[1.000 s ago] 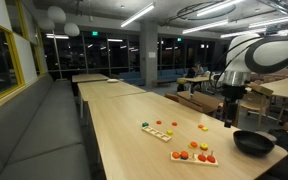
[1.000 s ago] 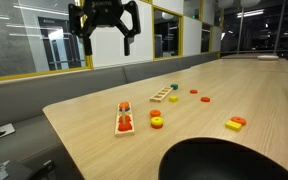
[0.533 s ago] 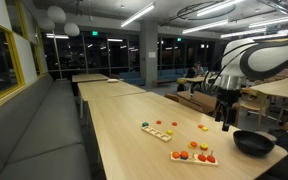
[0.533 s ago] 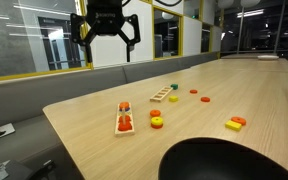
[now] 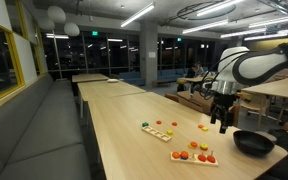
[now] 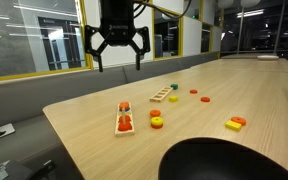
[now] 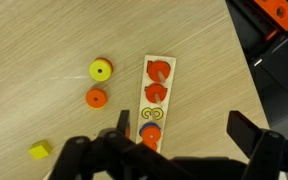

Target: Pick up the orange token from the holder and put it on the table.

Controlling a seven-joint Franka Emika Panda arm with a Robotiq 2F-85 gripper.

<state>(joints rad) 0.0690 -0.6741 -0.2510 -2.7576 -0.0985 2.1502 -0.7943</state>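
A light wooden holder (image 7: 165, 84) lies on the table with orange tokens (image 7: 159, 71) on its pegs and a yellow numeral printed between them. It also shows in both exterior views (image 6: 124, 122) (image 5: 194, 156). My gripper (image 7: 184, 132) is open and empty. It hangs above the table with the holder's near end just beside one finger. In an exterior view the gripper (image 6: 116, 48) is well above the holder, and it also shows in an exterior view (image 5: 221, 122) beside the arm.
A loose orange token (image 7: 96, 97), a yellow token (image 7: 101, 70) and a yellow block (image 7: 39, 150) lie beside the holder. A second holder (image 6: 162, 95), small coloured pieces (image 6: 234, 123) and a black bowl (image 6: 224, 160) are on the table. The table edge (image 7: 234, 40) is close.
The gripper has come down and moved across the table toward the holder with the orange tokens. It stays open. The objects on the table have not moved.
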